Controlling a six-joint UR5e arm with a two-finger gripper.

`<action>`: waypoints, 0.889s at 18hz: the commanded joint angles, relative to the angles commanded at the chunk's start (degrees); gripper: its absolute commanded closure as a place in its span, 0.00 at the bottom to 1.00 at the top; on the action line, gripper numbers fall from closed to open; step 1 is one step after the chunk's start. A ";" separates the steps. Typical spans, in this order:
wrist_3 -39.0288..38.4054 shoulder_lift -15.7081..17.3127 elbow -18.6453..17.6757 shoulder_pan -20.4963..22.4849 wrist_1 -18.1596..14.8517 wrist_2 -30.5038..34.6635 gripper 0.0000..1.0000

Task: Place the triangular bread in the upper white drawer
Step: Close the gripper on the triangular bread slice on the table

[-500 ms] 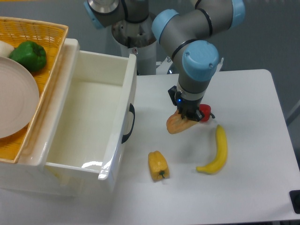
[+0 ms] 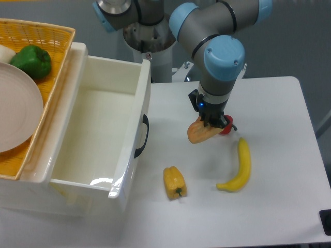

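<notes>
The triangular bread [image 2: 199, 133] is a tan wedge with orange-brown crust, held in my gripper [image 2: 211, 123] well above the white table. The gripper is shut on its upper right edge, and the bread hangs tilted to the lower left. The upper white drawer [image 2: 132, 111] stands pulled open at the left, its deep inside bare, with a black handle [image 2: 143, 136] on its front. The bread is to the right of the drawer's front, about a hand's width from the handle.
A red object [image 2: 228, 124] lies just behind the gripper. A banana [image 2: 239, 166] lies to the right front, a yellow bell pepper [image 2: 175, 182] at the front. A woven yellow basket [image 2: 56, 62] with a green pepper [image 2: 32, 61] and a plate [image 2: 15, 113] sits on the drawer unit.
The gripper has barely moved, with the bread still in it. The bread is still off the table.
</notes>
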 joint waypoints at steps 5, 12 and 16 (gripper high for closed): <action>-1.31 0.09 1.32 0.35 -0.17 -0.44 1.00; -7.89 0.35 4.03 -0.17 -2.54 -1.49 1.00; -13.69 2.36 4.83 -0.18 -3.69 -5.87 1.00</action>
